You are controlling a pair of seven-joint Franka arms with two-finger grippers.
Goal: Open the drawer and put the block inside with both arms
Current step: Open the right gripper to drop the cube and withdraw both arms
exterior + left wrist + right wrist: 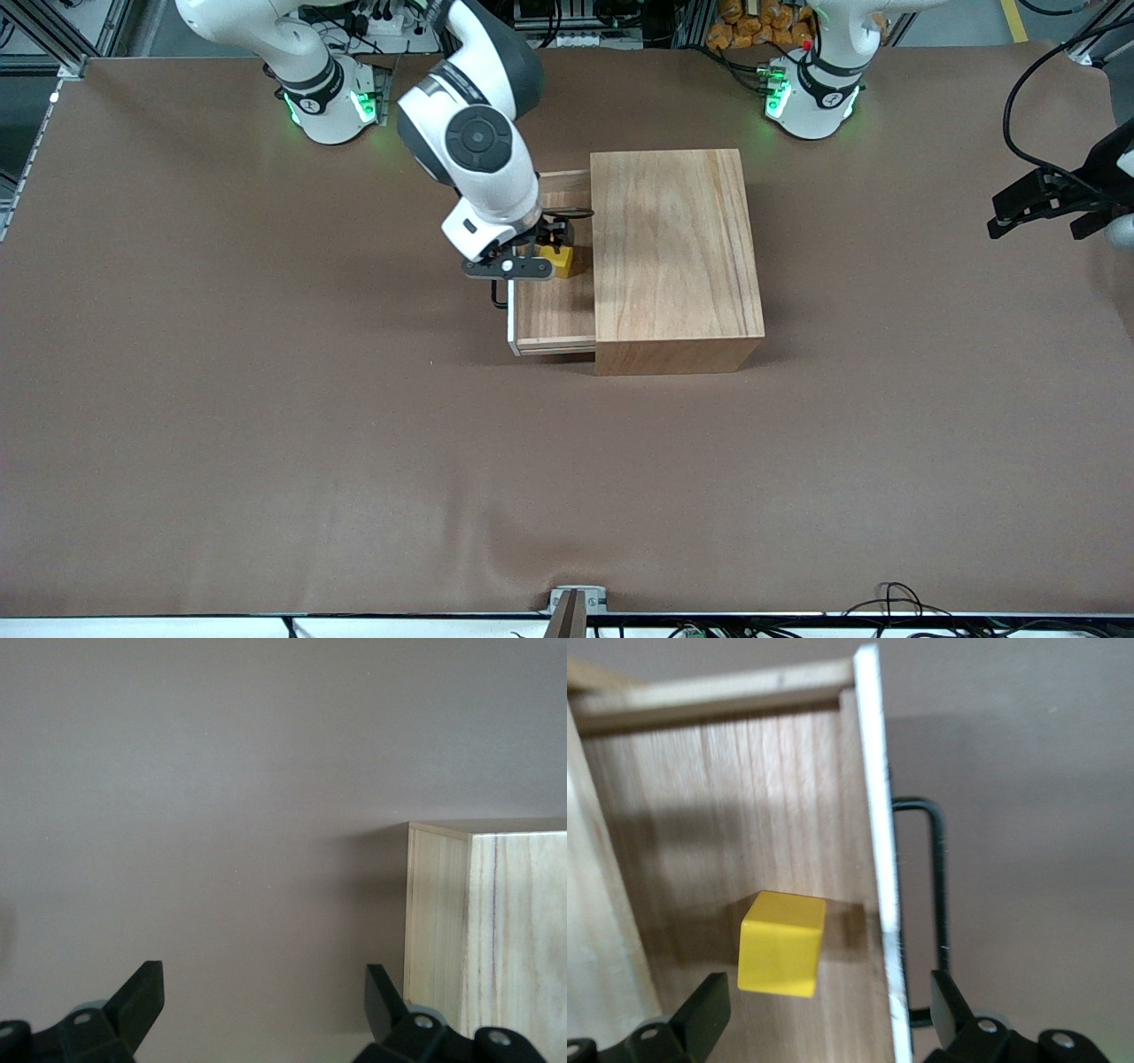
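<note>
Bench: brown mat surface, one wooden unit on it.
The bench (266,425) carries a plain wooden box (673,248) near its middle, the drawer (554,315) pulled out toward the right arm's end; both robot bases stand along the edge farthest from the front camera.

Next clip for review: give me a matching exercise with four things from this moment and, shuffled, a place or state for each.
Things:
1. block
2. drawer
3. right gripper
4. left gripper

Places or states:
A. open, waiting off at the left arm's end of the table
B. pulled partly out of the wooden box
C. open, just above the drawer
D. yellow, inside the drawer

Pairs: 1-D, 2-B, 3-C, 4-A
</note>
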